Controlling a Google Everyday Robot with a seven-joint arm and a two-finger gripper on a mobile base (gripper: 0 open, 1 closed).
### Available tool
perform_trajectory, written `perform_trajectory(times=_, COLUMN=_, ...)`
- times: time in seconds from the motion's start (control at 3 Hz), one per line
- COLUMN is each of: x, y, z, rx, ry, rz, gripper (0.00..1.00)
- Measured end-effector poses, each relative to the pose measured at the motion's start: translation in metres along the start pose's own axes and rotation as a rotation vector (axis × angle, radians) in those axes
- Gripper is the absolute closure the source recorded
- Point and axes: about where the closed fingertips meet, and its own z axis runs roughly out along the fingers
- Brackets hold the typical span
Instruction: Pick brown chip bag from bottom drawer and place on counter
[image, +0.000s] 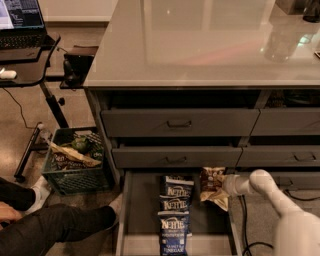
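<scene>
gripper (223, 187) against brown chip bag (211, 179); right side of bottom drawer (142, 210)

Bench (200, 50): glossy pale grey top. Bottom drawer (142, 210): dark grey, holding dark blue, white-lettered Kettle bags (175, 205) and the brown-and-cream brown chip bag (212, 181). End effector (223, 189): white, at that bag's right edge inside the drawer.

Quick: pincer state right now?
Pincer: at the brown chip bag in the bottom drawer; closed.
</scene>
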Motion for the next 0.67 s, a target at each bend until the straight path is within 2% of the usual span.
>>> perform_trajectory(times=0.33, x=-0.030, y=0.023, z=-0.033, rx=-0.014, ry=-0.040, rz=-0.017, gripper=1.00)
perform_trajectory(times=0.67, x=-0.044, y=0.079, z=-0.040, rx=-0.090, ry=-0.059, rz=0.001, gripper=1.00)
